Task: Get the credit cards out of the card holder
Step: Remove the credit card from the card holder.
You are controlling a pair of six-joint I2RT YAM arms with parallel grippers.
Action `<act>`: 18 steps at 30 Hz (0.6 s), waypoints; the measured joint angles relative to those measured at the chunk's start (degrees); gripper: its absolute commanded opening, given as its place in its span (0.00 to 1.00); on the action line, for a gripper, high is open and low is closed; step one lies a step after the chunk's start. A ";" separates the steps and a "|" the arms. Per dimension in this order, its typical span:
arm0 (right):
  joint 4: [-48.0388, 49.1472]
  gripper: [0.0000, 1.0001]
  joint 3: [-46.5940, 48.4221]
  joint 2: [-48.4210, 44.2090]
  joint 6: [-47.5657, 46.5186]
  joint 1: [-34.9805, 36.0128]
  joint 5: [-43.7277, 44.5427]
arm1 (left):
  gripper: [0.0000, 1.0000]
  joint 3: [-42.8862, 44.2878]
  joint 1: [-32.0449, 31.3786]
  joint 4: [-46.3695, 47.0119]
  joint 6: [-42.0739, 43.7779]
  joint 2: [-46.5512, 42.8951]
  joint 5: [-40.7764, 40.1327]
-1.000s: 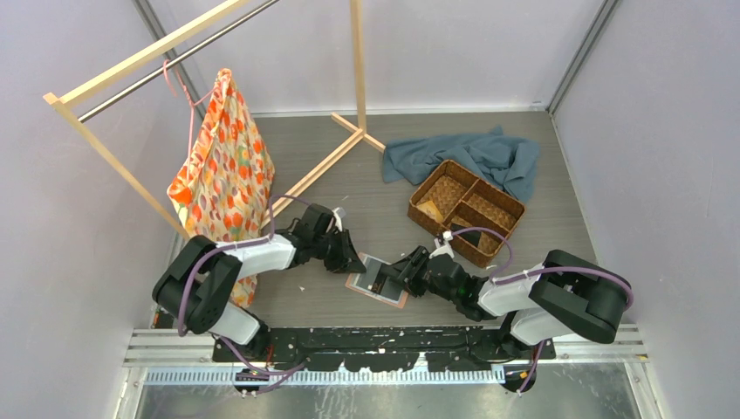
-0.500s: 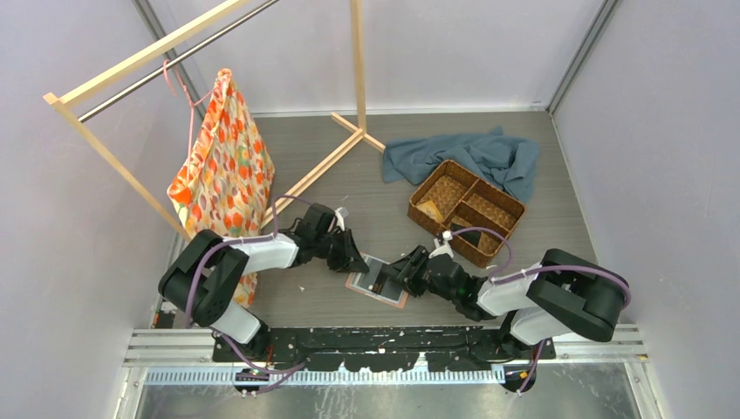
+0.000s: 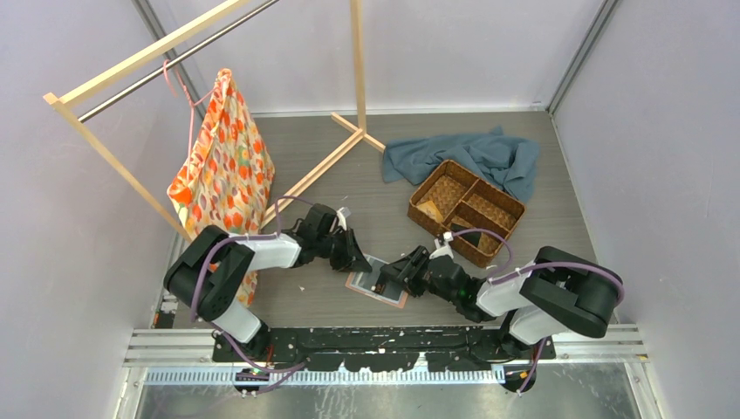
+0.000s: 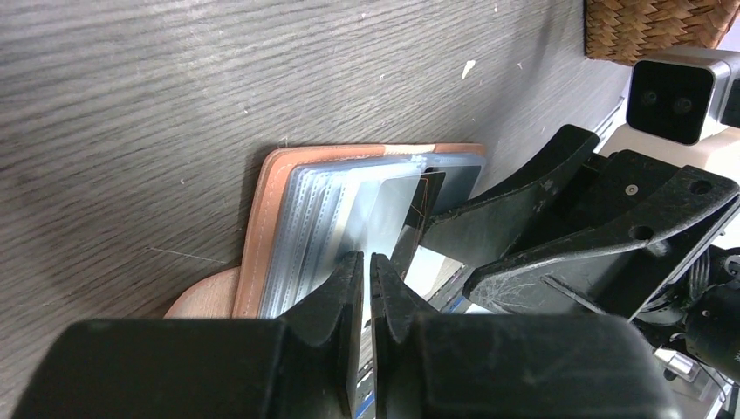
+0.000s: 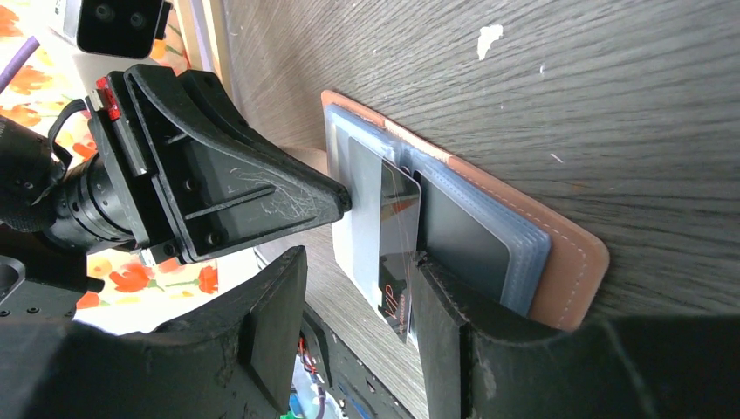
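The salmon-pink card holder lies open on the table between both arms, its grey striped sleeves fanned up. My left gripper comes at it from the left, its jaws pinched to a sliver on the edge of a pale clear sleeve. My right gripper stands open over the holder's right end. Its right finger rests on the holder. A black card pokes out between the right fingers.
The brown woven basket stands behind the holder to the right, with a tan card in one compartment. A blue cloth lies behind it. A floral bag hangs from the wooden rack at the left.
My left gripper's jaws have narrowed, and it has slid slightly right onto the holder's edge. The right gripper has hardly moved.
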 measured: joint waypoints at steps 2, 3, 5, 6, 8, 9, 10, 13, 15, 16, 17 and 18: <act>1.40 0.53 -0.39 0.63 0.24 -0.02 0.00 | 0.10 -0.07 0.13 0.44 -0.31 0.26 0.20; 2.27 0.53 -0.61 1.05 0.48 0.00 0.02 | 0.10 -0.07 0.20 0.72 -0.42 0.44 0.26; 3.89 0.53 -1.01 1.79 0.79 0.00 0.00 | 0.10 -0.07 0.39 1.51 -0.59 0.92 0.59; 4.81 0.53 -1.22 2.21 0.94 -0.02 0.00 | 0.09 -0.07 0.44 1.60 -0.61 0.96 0.63; 6.25 0.54 -1.60 2.91 1.11 0.00 0.00 | 0.09 -0.07 0.57 2.29 -0.66 1.42 0.96; 6.58 0.54 -1.70 3.04 1.20 0.00 0.00 | 0.09 -0.07 0.63 2.64 -0.68 1.64 1.07; 6.73 0.54 -1.73 3.13 1.25 -0.02 0.00 | 0.09 -0.04 0.72 3.04 -0.72 1.86 1.22; 5.22 0.54 -1.33 2.49 1.16 0.00 0.00 | 0.09 -0.04 0.94 3.56 -0.81 2.23 1.73; 2.40 0.54 -0.59 1.27 0.81 0.00 0.07 | 0.09 -0.04 0.96 3.76 -0.81 2.27 1.73; 1.07 0.53 -0.24 0.68 0.68 0.00 0.13 | 0.09 -0.04 0.96 3.87 -0.81 2.27 1.68; -0.55 0.54 0.17 -0.02 0.55 0.07 0.33 | 0.09 -0.04 0.96 4.00 -0.81 2.29 1.68; -2.01 0.53 0.57 -0.68 0.46 0.13 0.61 | 0.09 -0.04 0.96 4.04 -0.79 2.34 1.68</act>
